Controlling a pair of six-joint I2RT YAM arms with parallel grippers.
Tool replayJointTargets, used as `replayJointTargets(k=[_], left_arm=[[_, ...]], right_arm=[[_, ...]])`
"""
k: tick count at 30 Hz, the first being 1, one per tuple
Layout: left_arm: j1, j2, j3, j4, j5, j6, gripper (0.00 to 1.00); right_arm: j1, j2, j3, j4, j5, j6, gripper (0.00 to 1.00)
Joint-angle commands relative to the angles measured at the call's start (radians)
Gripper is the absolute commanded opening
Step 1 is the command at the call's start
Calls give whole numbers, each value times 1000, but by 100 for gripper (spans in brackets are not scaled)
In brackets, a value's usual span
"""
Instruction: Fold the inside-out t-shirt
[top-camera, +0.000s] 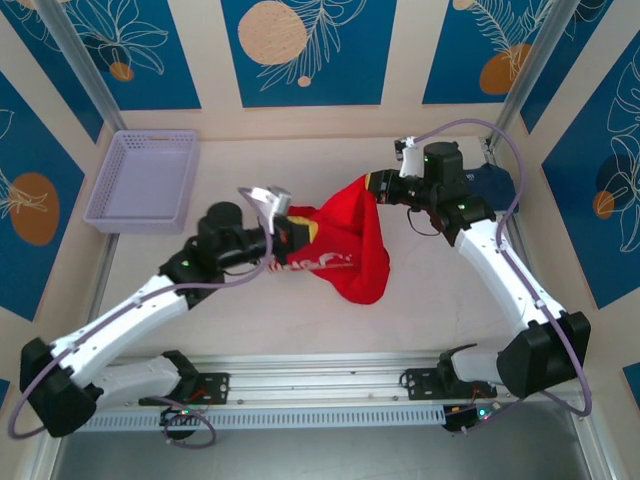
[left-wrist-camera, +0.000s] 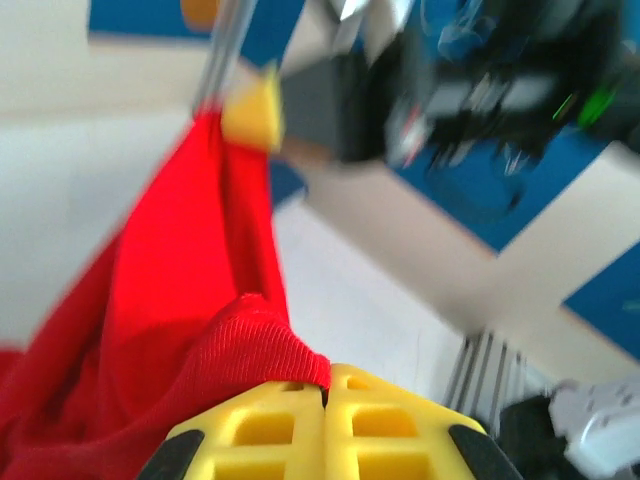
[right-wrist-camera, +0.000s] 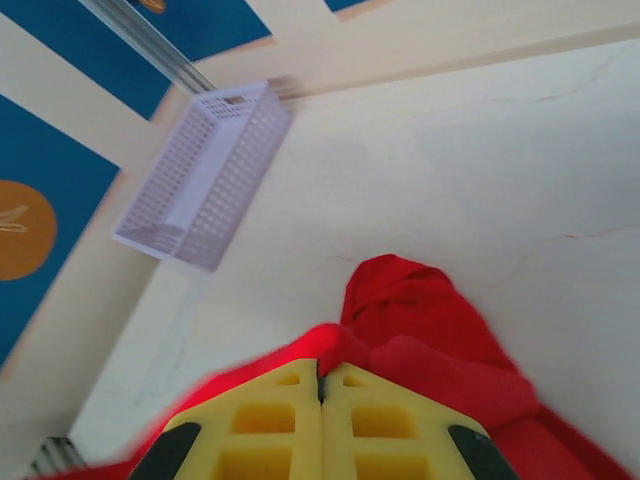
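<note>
Top view, garment: red t-shirt (top-camera: 345, 255), centre of frame, strung between the two arms, its lower bulk drooping toward the tabletop (top-camera: 300, 330).
Top view, left fingers: left fingers (top-camera: 290, 235) at the cloth's left end, closed on it.
Top view, right fingers: right fingers (top-camera: 374, 187) at the cloth's upper right corner, clamped on it.
Top view, other items: lavender basket (top-camera: 145, 180) upper left; navy cloth (top-camera: 497, 185) far right, behind the right arm.
Left wrist view: left fingers pressed together at bottom centre, ribbed red hem pinched between them; cloth rises to upper left.
Right wrist view: right fingers closed at bottom centre on red cloth; red folds just beyond them; basket upper left.
</note>
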Motion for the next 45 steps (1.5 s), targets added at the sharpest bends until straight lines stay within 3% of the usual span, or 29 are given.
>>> replayJointTargets(k=[1,5,12,19,28,30,31,32,35,39,45], left_arm=[[32,-11,88,-55,-51,31,0],[38,15,191,-90,-93,73,0],[60,52,338,-175,-156,184,0],[111,60,333,-163,-112,189,0],[130,63,321,-155,-89,174,0],[133,61,321,-153,-95,171,0],[136,59,320,-153,-106,166,0],[140,58,323,-152,-123,161,0],[162,56,345,-162,-180,140,0],[207,57,428,-176,-244,140,0],[250,100,642,-183,-276,206,0]], right_arm=[[15,49,46,-87,131,-92,2],[17,84,123,-178,227,-154,11],[32,27,170,-239,321,-185,38],[175,-138,-105,-83,128,-185,48],[223,-73,-351,-7,242,-37,52],[223,-34,-382,47,210,-3,50],[222,-11,-384,61,198,9,43],[222,5,-376,58,201,11,30],[192,-11,-311,-17,303,-31,3],[82,-111,-143,-106,399,-130,0],[-38,-176,176,-112,386,-267,0]])
